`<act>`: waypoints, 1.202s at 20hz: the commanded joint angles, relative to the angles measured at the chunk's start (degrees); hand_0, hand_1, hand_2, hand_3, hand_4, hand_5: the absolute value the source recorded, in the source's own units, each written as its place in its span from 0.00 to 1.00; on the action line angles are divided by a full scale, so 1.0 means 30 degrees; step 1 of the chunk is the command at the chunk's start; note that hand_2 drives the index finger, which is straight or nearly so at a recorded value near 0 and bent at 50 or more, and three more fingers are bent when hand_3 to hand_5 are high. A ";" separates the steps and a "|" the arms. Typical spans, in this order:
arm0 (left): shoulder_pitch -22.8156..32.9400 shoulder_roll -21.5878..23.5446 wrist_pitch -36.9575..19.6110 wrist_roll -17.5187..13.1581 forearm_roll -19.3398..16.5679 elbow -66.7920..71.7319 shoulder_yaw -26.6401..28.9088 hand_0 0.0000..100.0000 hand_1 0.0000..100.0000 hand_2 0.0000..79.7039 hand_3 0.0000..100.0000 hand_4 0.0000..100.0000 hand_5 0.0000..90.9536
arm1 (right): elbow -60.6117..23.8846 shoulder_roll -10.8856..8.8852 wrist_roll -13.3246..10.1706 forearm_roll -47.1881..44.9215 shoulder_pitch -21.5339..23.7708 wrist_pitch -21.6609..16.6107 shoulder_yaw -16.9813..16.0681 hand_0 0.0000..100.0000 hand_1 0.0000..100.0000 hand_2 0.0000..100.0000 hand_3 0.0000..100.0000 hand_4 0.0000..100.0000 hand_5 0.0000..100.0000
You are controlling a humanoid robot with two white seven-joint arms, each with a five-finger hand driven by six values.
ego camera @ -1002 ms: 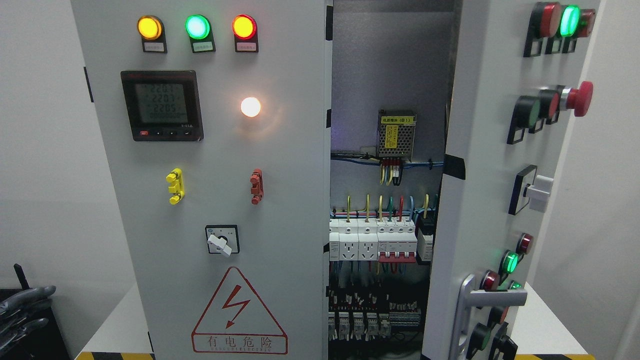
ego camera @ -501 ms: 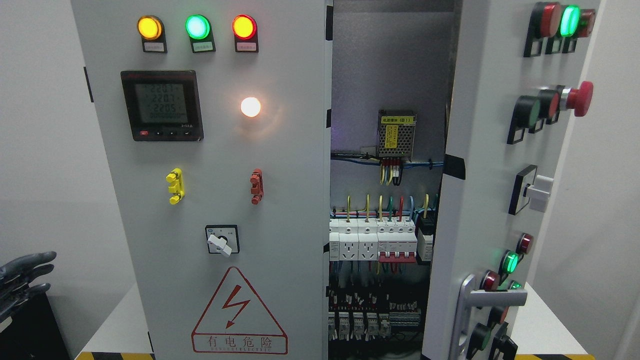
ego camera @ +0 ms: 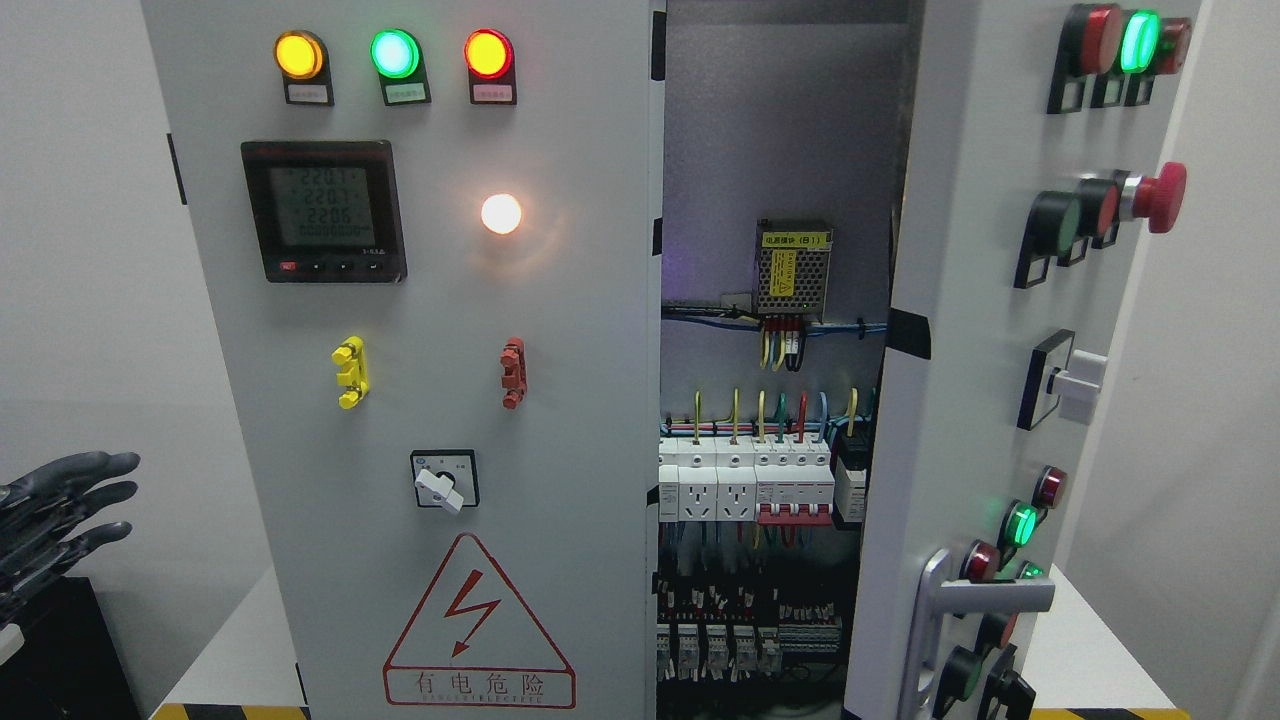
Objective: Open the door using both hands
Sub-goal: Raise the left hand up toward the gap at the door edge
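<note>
- Electrical cabinet stands on a white desk (ego camera: 225,650); yellow-black hazard tape runs along the desk front edge.
- Left door (ego camera: 440,400) shut, face-on to the camera, its right edge flush at the centre post.
- Right door (ego camera: 960,400) swung open toward the camera, seen at an angle; silver door handle (ego camera: 985,610) low on its near edge.
- The gap between the two doors exposes the interior: power supply (ego camera: 793,268) with a yellow label reading "(B1)", and a row of white circuit breakers (ego camera: 745,485) with coloured wires below it.
- Free space: bare wall strip left of the cabinet, where the left robot hand (ego camera: 55,520) sits; more bare wall right of the open door.
- Left robot hand: dark fingers extended and apart, holding nothing, well clear of the left door's outer edge. Right robot hand out of view.
- Writing: digital meter (ego camera: 323,210) shows rows like 220x, last digits unclear; red warning triangle (ego camera: 478,620) with a lightning bolt and "有电危险".
- Left door also carries yellow, green and red indicator lamps (ego camera: 395,55), a lit white lamp, yellow and red clips, and a rotary switch (ego camera: 443,482).
- Right door has a red emergency stop button (ego camera: 1160,197) and a lit green lamp.
- Versus the earlier frames: left robot hand has risen and come further in from the left edge; doors unchanged.
</note>
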 commanded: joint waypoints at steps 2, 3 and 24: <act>-0.1761 0.0130 0.2675 -0.3291 0.3057 -0.0753 0.0042 0.00 0.00 0.00 0.00 0.00 0.00 | -0.0352 -0.0293 -0.0016 0.0586 0.0128 -0.0010 -0.0002 0.39 0.00 0.00 0.00 0.00 0.00; -0.1732 0.0160 0.2704 -0.3909 0.3261 -0.1073 0.0013 0.00 0.00 0.00 0.00 0.00 0.00 | -0.0323 -0.0293 -0.0016 0.0586 0.0128 -0.0010 -0.0002 0.39 0.00 0.00 0.00 0.00 0.00; -2.1083 -0.2299 0.9296 -0.5380 0.5549 -0.1692 -1.7581 0.00 0.00 0.00 0.00 0.00 0.00 | -0.0293 -0.0264 -0.0016 0.0586 0.0070 -0.0010 -0.0031 0.39 0.00 0.00 0.00 0.00 0.00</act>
